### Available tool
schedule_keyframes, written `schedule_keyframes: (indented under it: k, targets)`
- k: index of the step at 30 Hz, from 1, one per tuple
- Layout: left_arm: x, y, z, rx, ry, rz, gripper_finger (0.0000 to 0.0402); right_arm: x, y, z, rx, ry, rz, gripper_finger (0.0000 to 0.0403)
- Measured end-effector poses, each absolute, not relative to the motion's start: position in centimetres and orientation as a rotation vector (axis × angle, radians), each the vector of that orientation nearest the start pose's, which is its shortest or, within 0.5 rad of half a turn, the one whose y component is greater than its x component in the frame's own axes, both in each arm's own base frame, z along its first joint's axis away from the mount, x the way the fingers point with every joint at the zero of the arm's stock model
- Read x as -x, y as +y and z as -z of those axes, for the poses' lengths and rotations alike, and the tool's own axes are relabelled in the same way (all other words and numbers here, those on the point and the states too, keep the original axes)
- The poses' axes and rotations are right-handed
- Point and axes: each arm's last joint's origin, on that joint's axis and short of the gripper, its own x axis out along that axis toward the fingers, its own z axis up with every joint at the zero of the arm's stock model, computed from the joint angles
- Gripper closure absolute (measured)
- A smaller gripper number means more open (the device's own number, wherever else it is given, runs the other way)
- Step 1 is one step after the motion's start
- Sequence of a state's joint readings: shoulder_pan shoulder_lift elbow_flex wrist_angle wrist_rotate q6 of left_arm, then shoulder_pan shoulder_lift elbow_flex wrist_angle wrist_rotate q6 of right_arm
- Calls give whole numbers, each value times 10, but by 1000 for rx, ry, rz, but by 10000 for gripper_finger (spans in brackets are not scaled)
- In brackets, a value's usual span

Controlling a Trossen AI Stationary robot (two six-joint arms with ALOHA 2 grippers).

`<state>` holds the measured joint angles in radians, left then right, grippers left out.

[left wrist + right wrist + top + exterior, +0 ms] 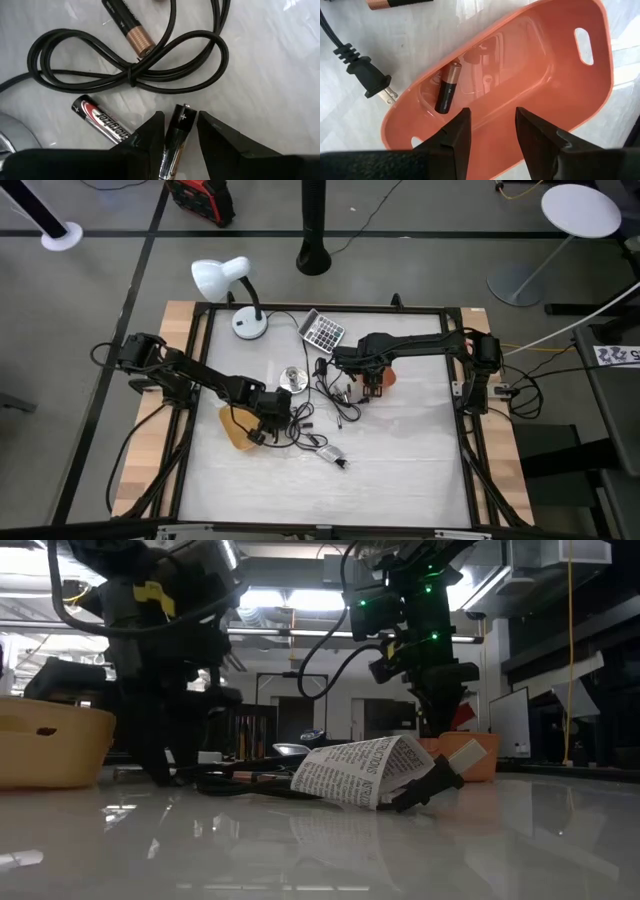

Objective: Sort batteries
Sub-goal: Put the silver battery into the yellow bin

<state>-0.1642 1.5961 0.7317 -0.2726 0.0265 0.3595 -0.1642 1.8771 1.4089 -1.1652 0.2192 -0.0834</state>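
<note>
Left gripper [179,131] straddles a black battery [175,137] on the table (cable [130,60] beside) — right gripper [492,127] open, empty, over salmon bin [560,65] holding one battery [447,89].

Salmon-pink bin [560,70], black-and-copper battery [447,90]

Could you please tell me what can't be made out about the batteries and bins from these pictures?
- Battery between the left gripper fingers: lower end hidden by the gripper body; grip contact unclear.
- Red-striped battery: one end hidden behind a finger.
- Orange bin: near end hidden by the open right gripper.
- High view: batteries too small to count.
</note>
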Motion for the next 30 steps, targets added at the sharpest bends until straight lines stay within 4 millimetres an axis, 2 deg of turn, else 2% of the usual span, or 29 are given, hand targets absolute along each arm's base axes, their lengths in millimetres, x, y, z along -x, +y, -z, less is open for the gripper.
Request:
schedule_keyframes:
  k: [5, 13, 19, 22, 30]
  targets:
    - [-268, -45, -132, -407, 1095, 378, 298, -337, -62, -211, 108, 1640, 226, 253]
    - [-268, -45, -132, -405, 1097, 377, 363, -346, -63, -231, 108, 1575, 235, 253]
    - [-267, -45, -133, -391, 1095, 363, 362, -351, -64, -243, 107, 1531, 242, 253]
    - [-266, -44, -137, -369, 1093, 332, 348, -354, -64, -249, 96, 1507, 234, 253]
    - [-269, -45, -159, -287, 1019, 282, 358, -361, -60, -253, -35, 1424, 90, 253]
